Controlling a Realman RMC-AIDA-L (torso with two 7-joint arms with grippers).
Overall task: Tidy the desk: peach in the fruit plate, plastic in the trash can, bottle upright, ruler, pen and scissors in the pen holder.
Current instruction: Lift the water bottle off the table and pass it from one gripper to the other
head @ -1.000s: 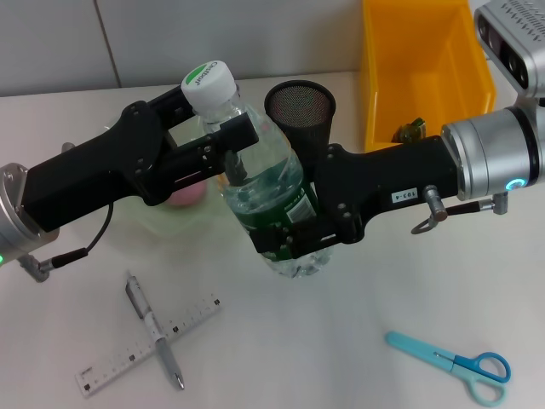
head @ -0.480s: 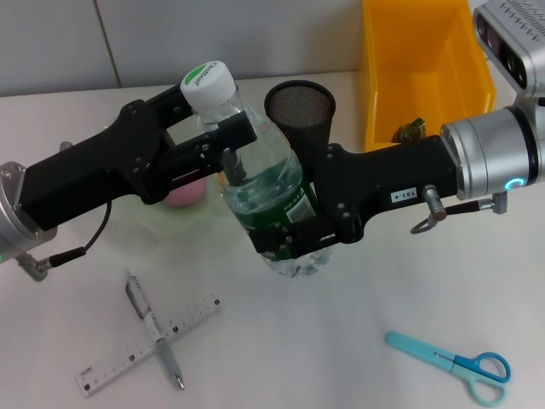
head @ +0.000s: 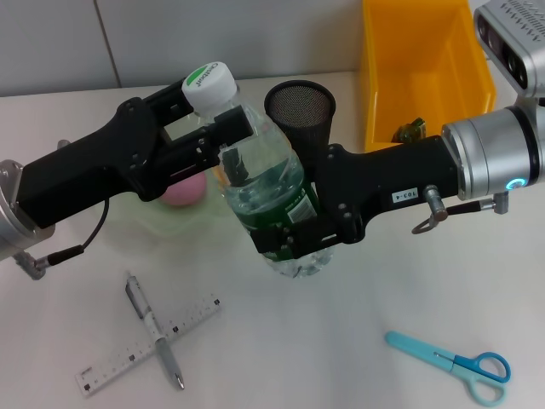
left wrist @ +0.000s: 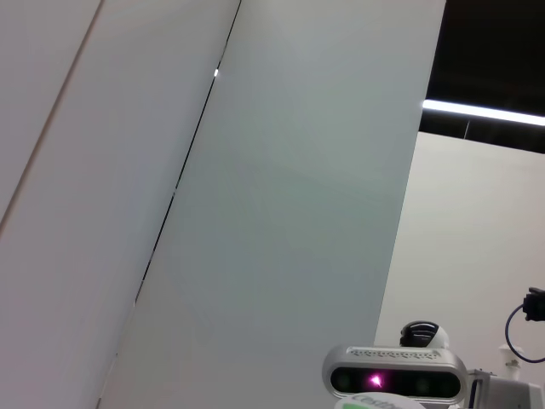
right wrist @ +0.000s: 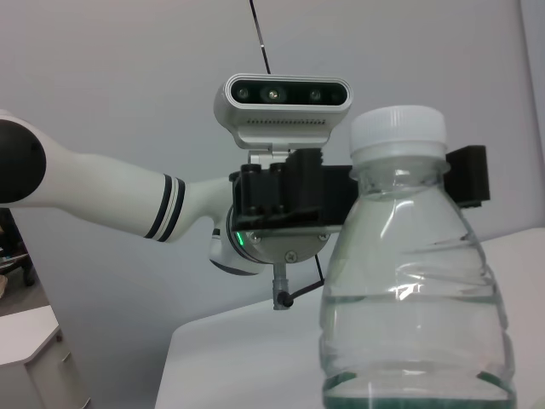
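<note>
The bottle (head: 268, 183) is held upright above the table (head: 341, 341), just in front of the pen holder (head: 300, 112), with both arms around it. The right end effector (head: 294, 234) is clamped on the green-labelled lower body of the bottle. The left end effector (head: 223, 128) sits at the bottle's neck, its fingers on either side just below the white cap; the head view suggests they are slightly spread and clear of the plastic, though contact cannot be fully ruled out.

Left of the bottle, the peach (head: 185, 192) already lies in the fruit plate (head: 162, 223), partly hidden under the left arm. The trash can (head: 421, 72) stands to the right of the pen holder. In front of the bottle and to its left, the pen (head: 153, 328) lies crossed over the ruler (head: 149, 344); the scissors (head: 451, 365) lie in front and to its right.

The risk now is tipping. If the left fingers drag on the neck or cap while pulling away, or the right end effector opens too soon, the bottle could fall toward the pen holder or the fruit plate. A sweeping arm could also knock the light mesh pen holder over.
</note>
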